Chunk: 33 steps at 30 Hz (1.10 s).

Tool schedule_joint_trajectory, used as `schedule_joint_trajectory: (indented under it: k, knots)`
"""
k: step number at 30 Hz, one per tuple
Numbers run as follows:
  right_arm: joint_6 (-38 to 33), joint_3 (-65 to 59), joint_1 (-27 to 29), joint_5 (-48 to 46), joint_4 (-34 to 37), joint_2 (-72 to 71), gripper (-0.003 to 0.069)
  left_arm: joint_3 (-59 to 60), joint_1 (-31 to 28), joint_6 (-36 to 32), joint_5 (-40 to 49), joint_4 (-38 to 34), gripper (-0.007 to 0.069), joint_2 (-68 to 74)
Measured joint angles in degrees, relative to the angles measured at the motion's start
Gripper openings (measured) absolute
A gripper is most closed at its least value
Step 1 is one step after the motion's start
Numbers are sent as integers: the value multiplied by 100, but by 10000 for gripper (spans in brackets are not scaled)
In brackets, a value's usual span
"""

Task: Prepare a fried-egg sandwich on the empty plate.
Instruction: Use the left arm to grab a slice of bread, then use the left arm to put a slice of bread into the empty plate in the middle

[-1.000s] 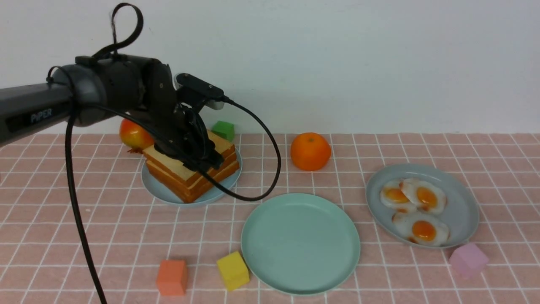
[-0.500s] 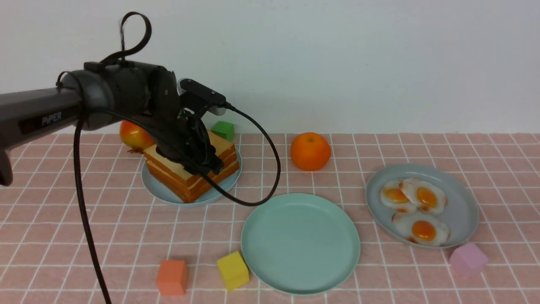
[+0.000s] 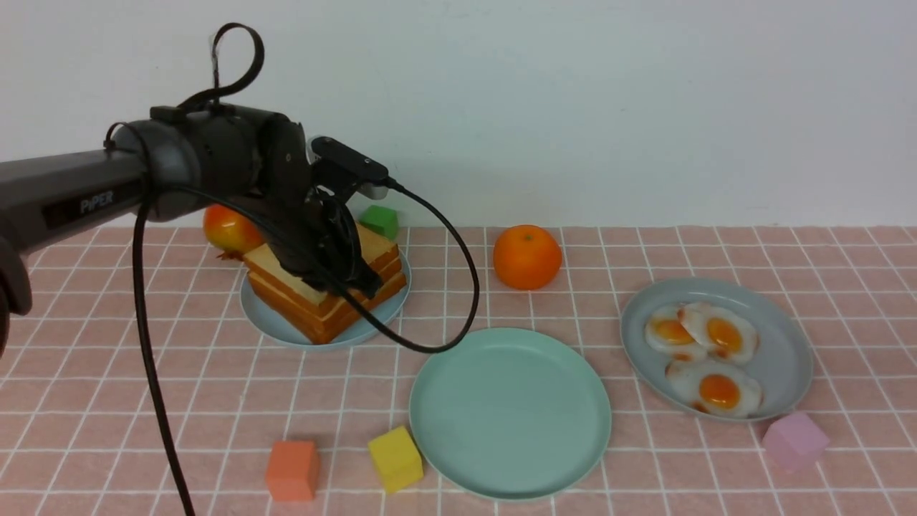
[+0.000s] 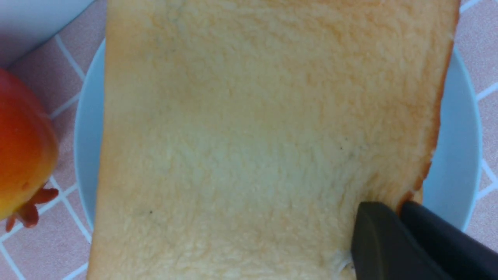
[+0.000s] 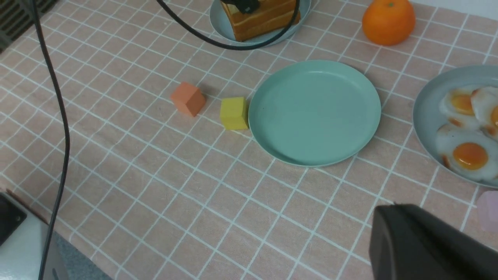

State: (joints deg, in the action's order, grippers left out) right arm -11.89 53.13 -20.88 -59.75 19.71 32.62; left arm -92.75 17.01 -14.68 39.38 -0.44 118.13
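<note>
1. Pink checked tablecloth [image 3: 215, 401] under a plain white wall: the top toast slice [image 4: 249, 136] of a stack is pictured on a pale blue-grey plate [image 3: 265, 315] at the table's far left.
2. The left gripper [image 4: 395, 212] is shown closed on that slice's crust, close to one corner. Its two dark fingers [image 4: 373, 241] are drawn nearly together, one over the crumb face and the other just outside the edge.
3. No long axis is offered by the square slice. Held by one edge, it is judged likely to droop away from the fingers once raised.
4. The mint-green plate [image 3: 430, 401], bare, is set nearer the robot and to the right of the stack, well apart from it. The carry is judged to run that way.
5. Three fried eggs [image 3: 718, 390] are laid on a grey plate [image 3: 788, 358] farther right, on the right arm's side.
6. The right gripper [image 5: 428, 241] is glimpsed only as a dark body in its own wrist view. It is closed, and nothing is seen in it.
7. The pinch on the crust is revealed by the left wrist view alone. In the front view the fingertips are masked by wrist and cable, and the right gripper is absent.
</note>
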Motion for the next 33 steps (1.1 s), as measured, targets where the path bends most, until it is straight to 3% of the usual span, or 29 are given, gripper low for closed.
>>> schedule_joint_trajectory:
  k: [10,14,19,25,33]
  knots:
    - [0,0,0,0,45,0,18,82,-10,37,437,11,38,-901]
    - [0,0,0,0,33,-12,18,271,256,51,591,-17,36,-1666]
    - [0,0,0,0,-133,-220,18,1168,1394,-99,391,-110,35,-2098]
    - [397,0,0,-23,-375,-669,18,1720,2460,-111,-115,-133,33,-1599]
    - [575,0,0,-318,-384,-871,19,1617,2666,-115,-599,119,33,-908]
